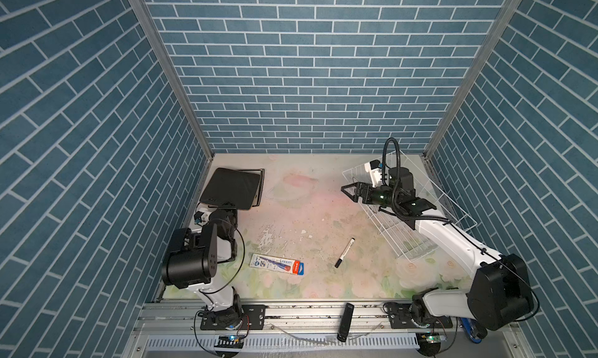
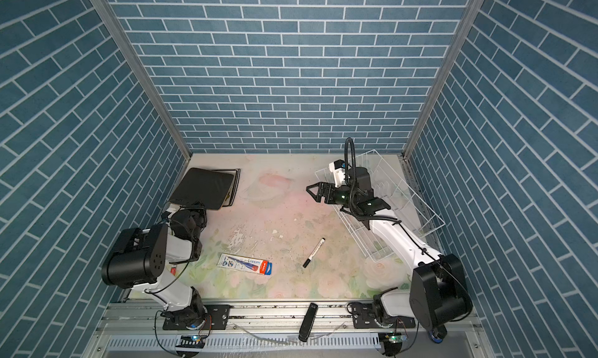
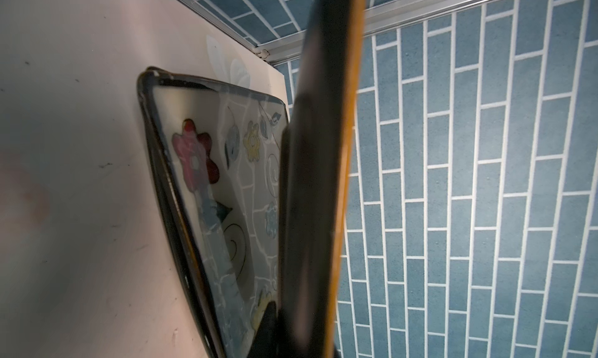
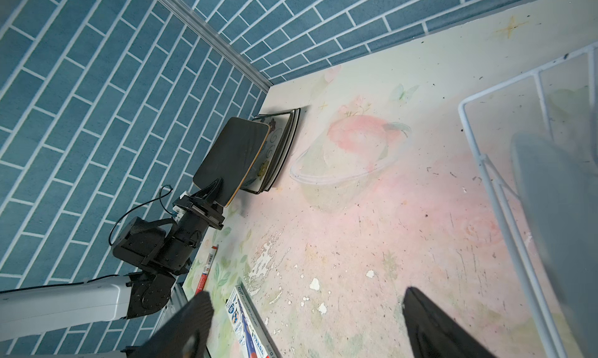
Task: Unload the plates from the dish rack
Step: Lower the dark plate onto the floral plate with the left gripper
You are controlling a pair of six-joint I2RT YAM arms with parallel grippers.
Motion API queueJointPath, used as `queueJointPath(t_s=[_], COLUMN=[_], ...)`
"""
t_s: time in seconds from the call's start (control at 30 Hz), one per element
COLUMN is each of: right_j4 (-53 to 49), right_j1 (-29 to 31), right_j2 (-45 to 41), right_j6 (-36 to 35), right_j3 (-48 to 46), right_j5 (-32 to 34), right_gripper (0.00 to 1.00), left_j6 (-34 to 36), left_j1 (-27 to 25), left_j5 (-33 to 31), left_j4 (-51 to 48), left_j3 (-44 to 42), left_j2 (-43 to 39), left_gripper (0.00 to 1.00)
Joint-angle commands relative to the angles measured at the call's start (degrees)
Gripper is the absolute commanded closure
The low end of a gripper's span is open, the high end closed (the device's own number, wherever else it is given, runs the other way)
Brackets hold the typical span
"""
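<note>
A glossy black plate hangs tilted over a stack of plates lying at the back left of the table. My left gripper is shut on the near edge of that black plate. In the left wrist view the black plate stands edge-on, with the floral plate on top of the stack behind it. The white wire dish rack sits at the back right, and I see no plate in it. My right gripper hovers open and empty at the rack's left edge.
A black marker and a flat blue-and-red pack lie on the front half of the table. A red-and-white pen lies beside the left arm. A black bar rests on the front rail. Blue brick walls stand close behind the stack.
</note>
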Motion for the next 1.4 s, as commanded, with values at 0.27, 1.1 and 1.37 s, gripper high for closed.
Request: queueJointPath(t_s=[0.27,1.1,1.37], right_j4=[-0.21,1.63,1.62], right_j1=[0.43,3.21,3.38], right_j2=[0.63,5.87,6.84], right_j6=[-2.48,-1.62,-1.62], right_j3=[2.21,4.75,5.54], right_j5=[0.99,2.38,2.24], right_gripper=[0.07,0.08,0.08], left_j6=[-0.68,-1.27,-1.72], left_j1=[0.28,0.22,0.22], left_j5=[-2.41,-2.56,-2.44], left_j4=[11.42,11.47,11.43], left_j3=[3.60,7.60,8.74], left_j2=[0.48,5.63,7.19], left_gripper=[1.00,1.00,1.00])
